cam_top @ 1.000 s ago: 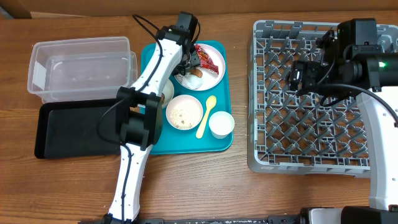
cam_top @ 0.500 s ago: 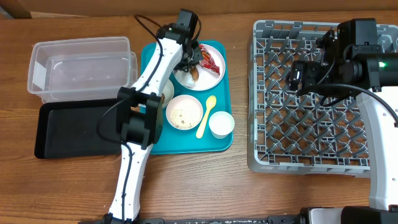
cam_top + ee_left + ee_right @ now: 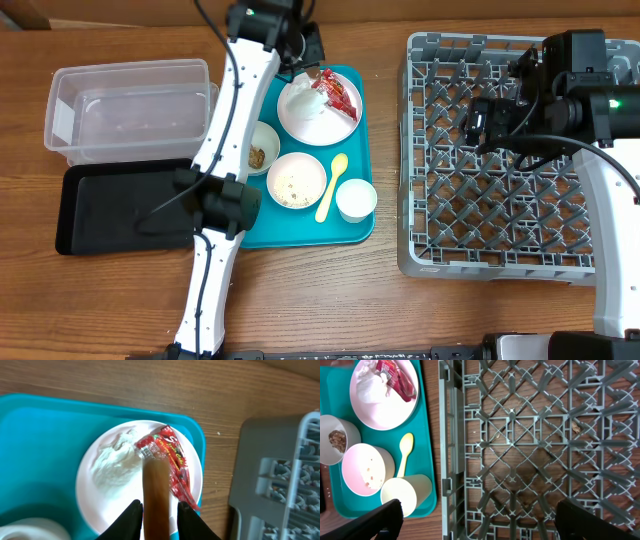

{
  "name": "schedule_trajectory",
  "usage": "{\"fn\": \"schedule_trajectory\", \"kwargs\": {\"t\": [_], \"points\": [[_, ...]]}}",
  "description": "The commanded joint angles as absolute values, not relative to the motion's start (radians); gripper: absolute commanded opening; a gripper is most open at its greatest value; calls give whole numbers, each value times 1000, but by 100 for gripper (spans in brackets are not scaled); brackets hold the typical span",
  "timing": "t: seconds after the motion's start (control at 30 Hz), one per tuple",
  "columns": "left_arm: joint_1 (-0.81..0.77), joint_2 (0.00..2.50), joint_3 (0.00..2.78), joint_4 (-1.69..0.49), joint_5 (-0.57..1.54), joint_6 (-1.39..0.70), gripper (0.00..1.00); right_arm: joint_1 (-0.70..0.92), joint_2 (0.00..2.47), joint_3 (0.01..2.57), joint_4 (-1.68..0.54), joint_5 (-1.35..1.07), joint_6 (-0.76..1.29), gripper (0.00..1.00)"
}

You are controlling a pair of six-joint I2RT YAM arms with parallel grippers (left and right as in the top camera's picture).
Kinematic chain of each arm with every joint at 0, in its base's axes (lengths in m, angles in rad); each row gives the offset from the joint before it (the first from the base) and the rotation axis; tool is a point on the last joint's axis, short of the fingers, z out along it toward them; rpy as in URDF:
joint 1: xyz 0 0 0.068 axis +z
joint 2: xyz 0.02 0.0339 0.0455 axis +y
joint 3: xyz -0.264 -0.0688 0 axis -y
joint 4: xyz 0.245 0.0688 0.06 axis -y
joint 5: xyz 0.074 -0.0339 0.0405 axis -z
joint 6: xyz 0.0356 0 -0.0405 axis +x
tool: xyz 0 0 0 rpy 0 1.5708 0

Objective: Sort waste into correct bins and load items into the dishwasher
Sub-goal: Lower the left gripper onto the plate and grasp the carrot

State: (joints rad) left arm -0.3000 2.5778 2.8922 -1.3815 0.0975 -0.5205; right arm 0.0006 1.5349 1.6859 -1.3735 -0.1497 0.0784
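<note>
Sausage [image 3: 155,477] lifted off plate [image 3: 97,502], far edge.
We see left gripper [image 3: 159,506] clamped on it, ready for sorting; right gripper [image 3: 477,512] spread.

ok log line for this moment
left tool: shut on sausage piece, over plate | right tool: open, over rack | wrapper, napkin: on plate

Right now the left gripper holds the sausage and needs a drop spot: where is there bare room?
The clear tub, left of the teal tray, is empty; the black tray beside it is bare. The dish rack on the right holds nothing. The teal tray is crowded: plate, two bowls, cup, spoon.
</note>
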Motion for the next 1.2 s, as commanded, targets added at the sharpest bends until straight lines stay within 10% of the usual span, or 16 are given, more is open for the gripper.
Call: {"fn": "schedule_trajectory", "kwargs": {"t": [0.0,0.3,0.73,1.17], "points": [[-275,2569,2995,-1442,105,-452,21,2,1532,1714,-1372,-152,81,100],[-215,2551,3141,-1690,171,-317,4,2,1532,1714,-1375,-152,81,100],[-291,2568,3057,-1538,157,-288,68,2,1532,1714,-1372,-152,81,100],[-388,2598,2627,-1136,-46,-595,61,2,1532,1714,-1394,-152,81,100]]}}
